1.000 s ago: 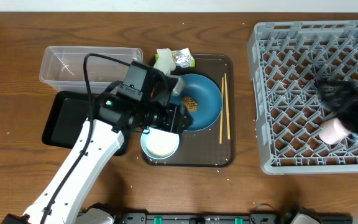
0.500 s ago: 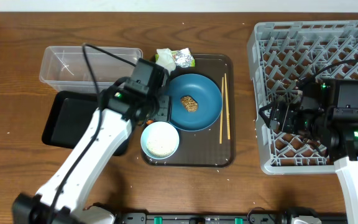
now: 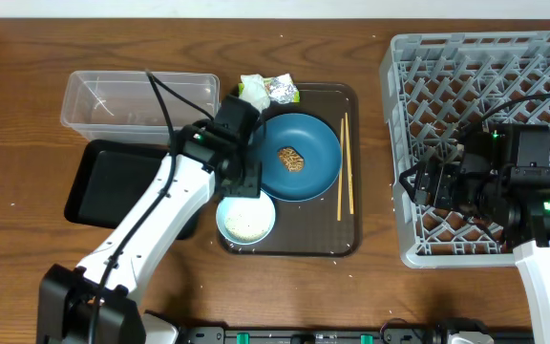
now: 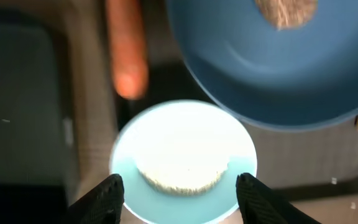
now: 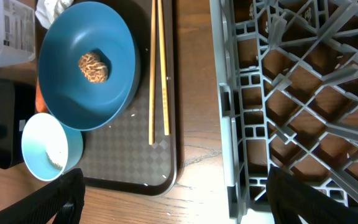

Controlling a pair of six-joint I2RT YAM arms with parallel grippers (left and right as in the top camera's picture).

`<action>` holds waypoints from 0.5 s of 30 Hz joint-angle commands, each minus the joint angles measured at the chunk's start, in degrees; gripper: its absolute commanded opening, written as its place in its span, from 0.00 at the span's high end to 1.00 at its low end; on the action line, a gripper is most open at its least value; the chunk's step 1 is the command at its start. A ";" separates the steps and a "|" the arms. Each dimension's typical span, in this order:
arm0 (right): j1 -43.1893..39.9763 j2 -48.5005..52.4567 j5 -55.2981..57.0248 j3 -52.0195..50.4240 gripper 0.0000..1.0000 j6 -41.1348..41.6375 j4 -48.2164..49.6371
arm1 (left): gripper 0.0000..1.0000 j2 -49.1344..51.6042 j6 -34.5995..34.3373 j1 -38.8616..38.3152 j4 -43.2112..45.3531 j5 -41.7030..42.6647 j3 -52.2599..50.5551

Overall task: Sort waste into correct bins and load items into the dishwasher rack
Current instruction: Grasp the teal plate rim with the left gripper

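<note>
Most of the job was left. The large round blue plate (image 3: 313, 143) with its brown food lump (image 3: 291, 159), the thin wooden chopsticks (image 3: 345, 162), the crumpled white tissue (image 3: 252, 89) and the green-and-silver wrapper (image 3: 281, 90) all lay outside bins and rack.

My left gripper (image 4: 179, 186) pointed straight down, jaws spread. The white bowl with pale blue outside (image 4: 135, 143) sat between and beneath them, and the small orange carrot (image 4: 128, 56) lay beyond the left-hand finger. My right gripper (image 5: 179, 193) hung low with its jaws wide and nothing between them, the large grey plastic lattice rack (image 5: 291, 93) ahead.
</note>
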 commanded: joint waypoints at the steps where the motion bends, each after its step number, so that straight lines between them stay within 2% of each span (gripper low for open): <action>1: 0.90 -0.22 0.61 0.66 0.13 -0.96 0.02 | 0.41 -0.20 -0.61 -4.39 -0.48 2.19 -3.28; 9: 0.92 -0.22 0.61 0.66 0.12 -0.96 -0.26 | 0.40 -0.20 -3.98 -13.88 0.68 -5.18 -5.60; 15: 0.90 -0.22 0.61 0.66 0.12 -0.96 -0.28 | 0.40 -0.20 -4.63 -14.56 3.10 -6.19 -5.60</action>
